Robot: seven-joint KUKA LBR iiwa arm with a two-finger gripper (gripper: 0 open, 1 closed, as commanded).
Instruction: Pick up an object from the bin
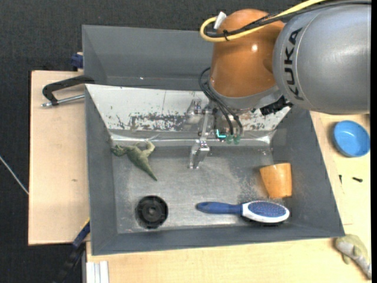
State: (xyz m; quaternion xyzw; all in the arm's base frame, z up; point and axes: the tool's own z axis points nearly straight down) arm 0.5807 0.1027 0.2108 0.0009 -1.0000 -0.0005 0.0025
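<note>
My gripper [198, 153] hangs low over the bare bin floor near the middle of the back wall, with nothing seen in it. A green toy dinosaur [138, 153] lies to its left by the back wall. An orange cup [277, 180] lies tipped on its side to the right. A blue-handled brush with a white head [250, 210] lies along the front, below the gripper. In the front left corner sits a black round disc [152, 210].
The arm with its orange wrist cover and yellow cable reaches in from the upper right and hangs over the bin's back wall. The bin's sloped walls close in on all sides.
</note>
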